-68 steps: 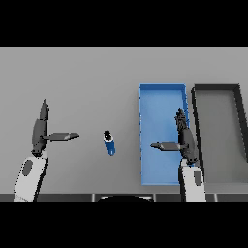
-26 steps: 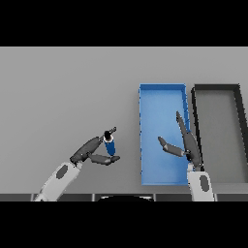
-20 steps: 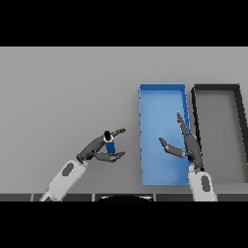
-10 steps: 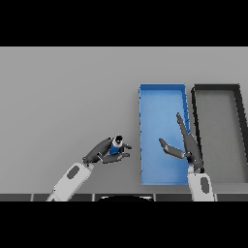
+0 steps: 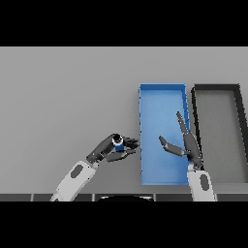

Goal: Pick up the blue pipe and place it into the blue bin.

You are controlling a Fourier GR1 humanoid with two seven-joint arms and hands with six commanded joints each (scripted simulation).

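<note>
Grey worktop (image 5: 63, 92) carries everything. Landmark: blue bin (image 5: 162, 88), long open tray, its inside bare. Dark bin (image 5: 216, 88) of like shape lies just beside the blue bin's far-right wall; not part of this job. Right hand (image 5: 186, 143) hangs over the blue bin's right half, fingers straight and spread, grasping nothing, idle. Left hand (image 5: 112, 148) sits just outside the blue bin's left wall, near its lower half, fingers and thumb curled round the blue pipe (image 5: 118, 144). Pipe shows only as a small blue stub with a pale end cap poking up between the fingers; whether it is clear of the worktop cannot be told. Step in hand, by my reading: carry to the bin. To do it well, lift enough that the pipe clears the left wall, travel toward the bin's middle, stay short of the right hand, lower before letting go so the pipe does not roll or bounce out.
</note>
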